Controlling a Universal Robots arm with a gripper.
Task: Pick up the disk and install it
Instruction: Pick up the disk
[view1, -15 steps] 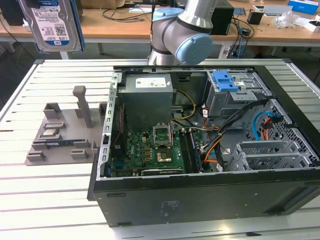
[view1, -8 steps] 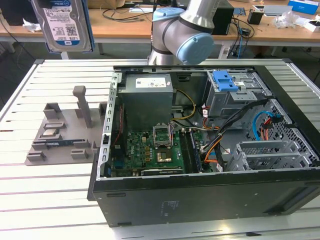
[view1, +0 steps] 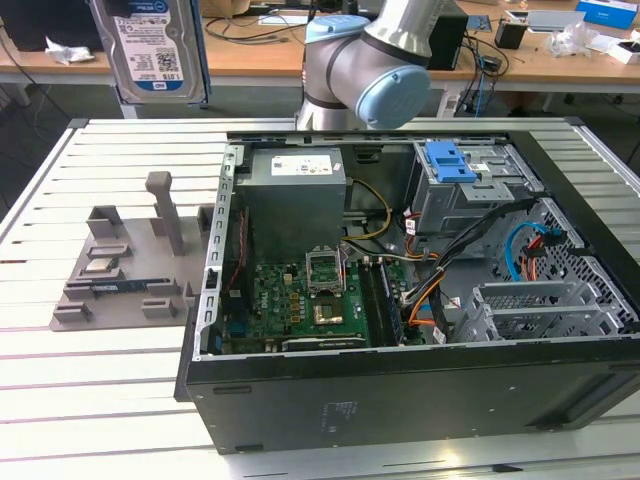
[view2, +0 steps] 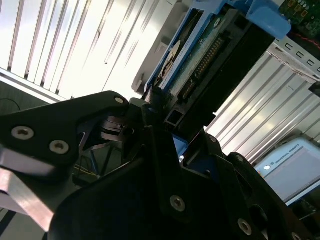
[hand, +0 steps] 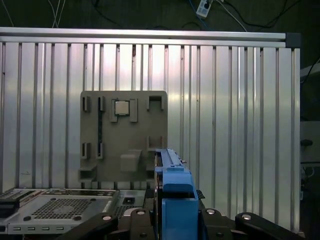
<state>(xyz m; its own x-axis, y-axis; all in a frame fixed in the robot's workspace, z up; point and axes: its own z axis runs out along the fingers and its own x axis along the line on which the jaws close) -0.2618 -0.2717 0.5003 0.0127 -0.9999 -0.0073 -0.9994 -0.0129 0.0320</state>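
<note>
Gripper tight around disk (aloft)

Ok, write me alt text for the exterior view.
The disk hangs upright in the air at the exterior view's far left, label facing the camera. Below it a grey parts holder lies on the slatted table, beside an open computer case with the robot arm behind it.

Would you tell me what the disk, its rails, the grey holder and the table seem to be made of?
Disk: silvery metal casing, dull sheen, with a paper-looking label. Rails: smooth blue plastic, by the moulded shape. Holder: matte grey, probably plastic, though unclear. Table: likely aluminium, its ribbed slats glinting.
</note>
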